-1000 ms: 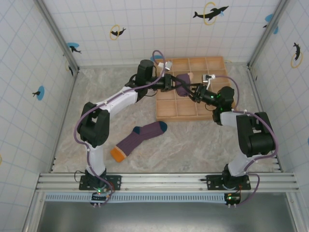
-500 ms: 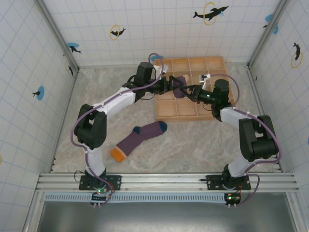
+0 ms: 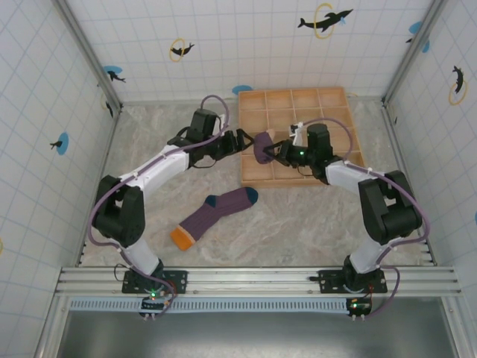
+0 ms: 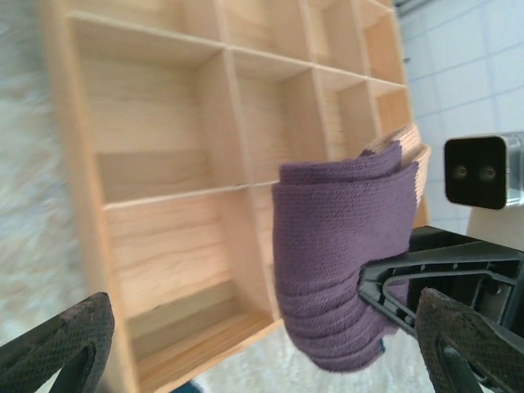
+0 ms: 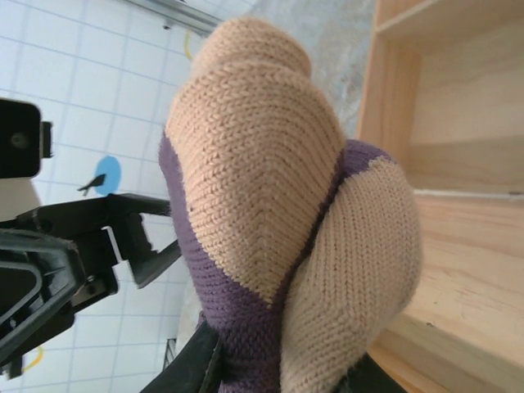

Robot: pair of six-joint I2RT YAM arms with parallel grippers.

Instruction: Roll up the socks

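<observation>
A rolled purple sock with a tan toe hangs over the left edge of the wooden tray. My right gripper is shut on it from the right. In the right wrist view the roll bulges out of that gripper. My left gripper stands open just left of the roll, not holding it. Its wide-spread pads frame the roll in the left wrist view. A second purple sock with an orange cuff and teal toe lies flat on the table.
The tray's square compartments beside the roll hold nothing. Tiled walls close in the marble table on three sides. The flat sock lies on the table between the two arm bases.
My left gripper opened, let go of the roll and drew back to the left. My right gripper closed on the roll and carried it left to the tray's edge.
</observation>
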